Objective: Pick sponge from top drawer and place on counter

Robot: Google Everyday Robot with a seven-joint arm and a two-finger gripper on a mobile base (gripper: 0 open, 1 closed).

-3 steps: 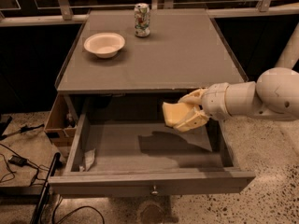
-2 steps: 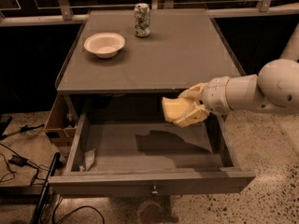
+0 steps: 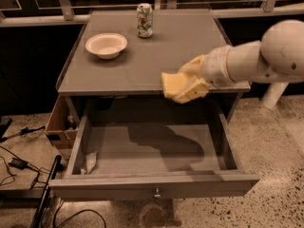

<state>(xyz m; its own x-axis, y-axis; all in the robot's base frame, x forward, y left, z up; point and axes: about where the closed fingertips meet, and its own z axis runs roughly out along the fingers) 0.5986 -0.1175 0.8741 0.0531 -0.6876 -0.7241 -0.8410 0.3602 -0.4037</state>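
My gripper [image 3: 183, 84] reaches in from the right on a white arm and is shut on the pale-yellow sponge [image 3: 172, 83]. It holds the sponge in the air at the counter's front edge, above the back of the open top drawer [image 3: 152, 151]. The drawer is pulled out, with a flat grey bottom and a small knob [image 3: 156, 194] on its front panel. The grey counter [image 3: 156, 51] lies behind and just under the sponge. The cream fingers [image 3: 194, 90] clamp the sponge from above and below.
A white bowl [image 3: 106, 45] sits at the counter's left rear. A drink can [image 3: 144, 19] stands at the back middle. A crumpled scrap [image 3: 90, 161] lies in the drawer's front left corner. Cables [image 3: 19, 163] run across the floor at left.
My gripper has lifted the sponge up and back, from over the drawer's interior to the level of the counter's front edge.
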